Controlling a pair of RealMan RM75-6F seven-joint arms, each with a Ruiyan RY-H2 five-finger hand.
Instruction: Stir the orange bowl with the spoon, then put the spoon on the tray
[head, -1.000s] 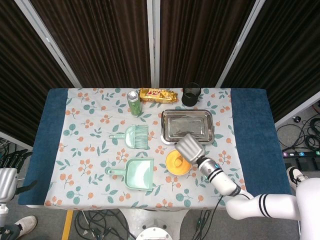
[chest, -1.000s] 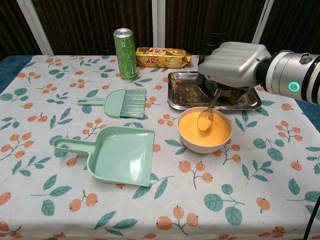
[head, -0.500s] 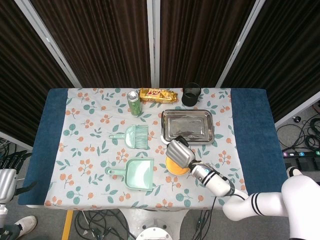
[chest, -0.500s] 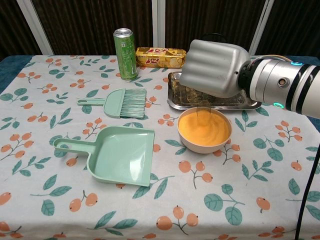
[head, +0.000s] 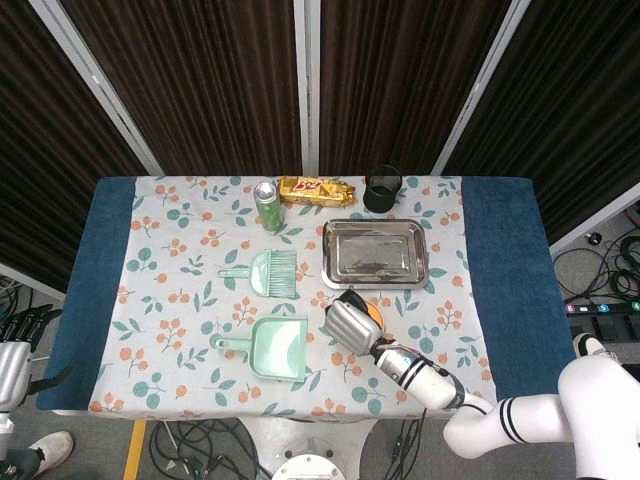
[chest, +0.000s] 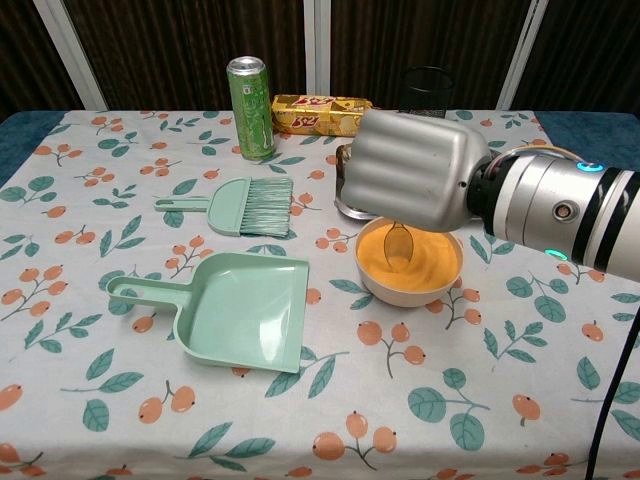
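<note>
The orange bowl (chest: 420, 272) sits on the cloth just in front of the metal tray (head: 375, 252). My right hand (chest: 410, 180) hangs over the bowl's left part and holds the spoon (chest: 397, 246), whose scoop dips into the orange filling. In the head view the right hand (head: 349, 322) covers most of the bowl (head: 372, 313) and hides the spoon. In the chest view the hand blocks most of the tray. At the bottom left edge of the head view, off the table, a bit of my left hand (head: 10, 370) shows, and its fingers are in view.
A green dustpan (chest: 235, 309) lies left of the bowl, with a green brush (chest: 246, 206) behind it. A green can (chest: 250, 93), a snack pack (chest: 318, 113) and a black cup (head: 381, 188) stand along the back of the table.
My right hand has swung left and toward the table's front over the bowl, carrying the spoon from the bowl's middle to its left part. The left arm stays put.
</note>
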